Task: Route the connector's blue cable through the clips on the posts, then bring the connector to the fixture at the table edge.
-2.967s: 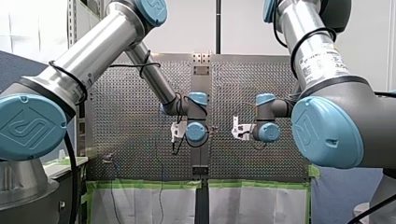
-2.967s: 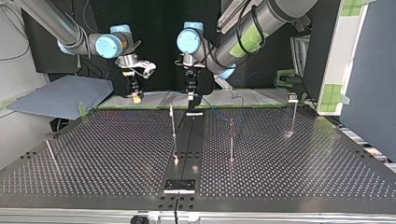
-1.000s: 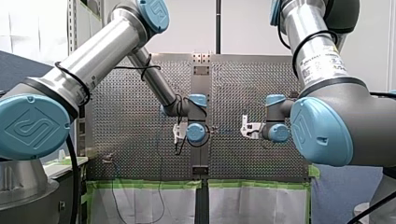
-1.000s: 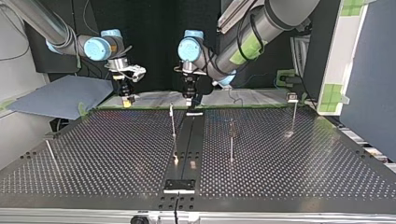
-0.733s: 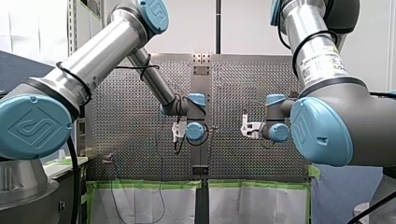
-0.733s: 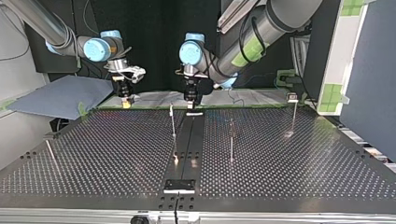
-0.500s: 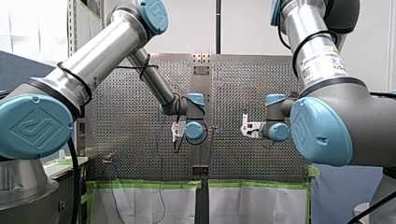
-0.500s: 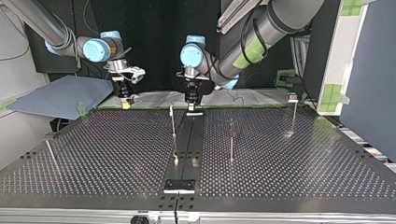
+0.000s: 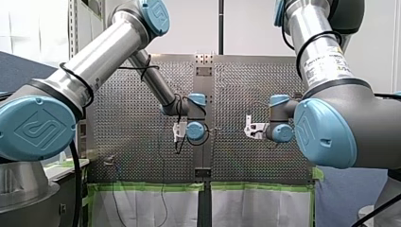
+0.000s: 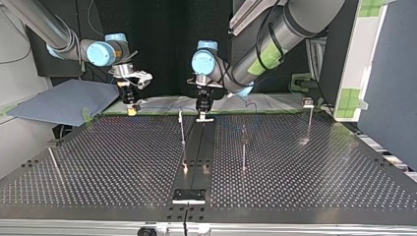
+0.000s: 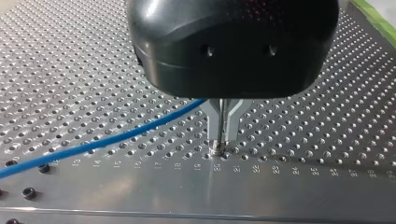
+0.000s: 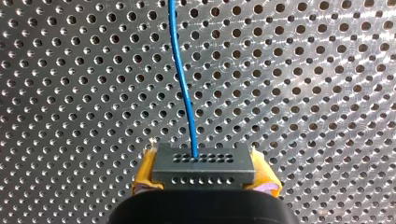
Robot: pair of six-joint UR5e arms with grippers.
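In the right wrist view my right gripper (image 12: pixel 204 176) is shut on the dark grey connector (image 12: pixel 203 164), held between its yellow pads (image 12: pixel 145 173). The blue cable (image 12: pixel 183 88) leaves the connector's top face and runs away over the perforated plate. In the left wrist view my left gripper (image 11: pixel 223 145) has its metal fingers shut on the blue cable (image 11: pixel 116 138), with the tips just above the table beside the numbered centre rail. In the top view my left gripper (image 10: pixel 202 115) hangs at the rail's far end and my right gripper (image 10: pixel 131 110) is at the far left.
Thin clip posts stand on the table: one by the rail (image 10: pixel 182 129), one right of it (image 10: pixel 243 147), one at the far right (image 10: pixel 310 120), and a leaning one at the left edge (image 10: pixel 53 160). A small black plate (image 10: pixel 188 195) sits at the rail's near end.
Over three seconds my right gripper moved toward the top view's left with the connector. My left gripper shifted slightly right and lower at the rail's far end. Both grips stayed shut.
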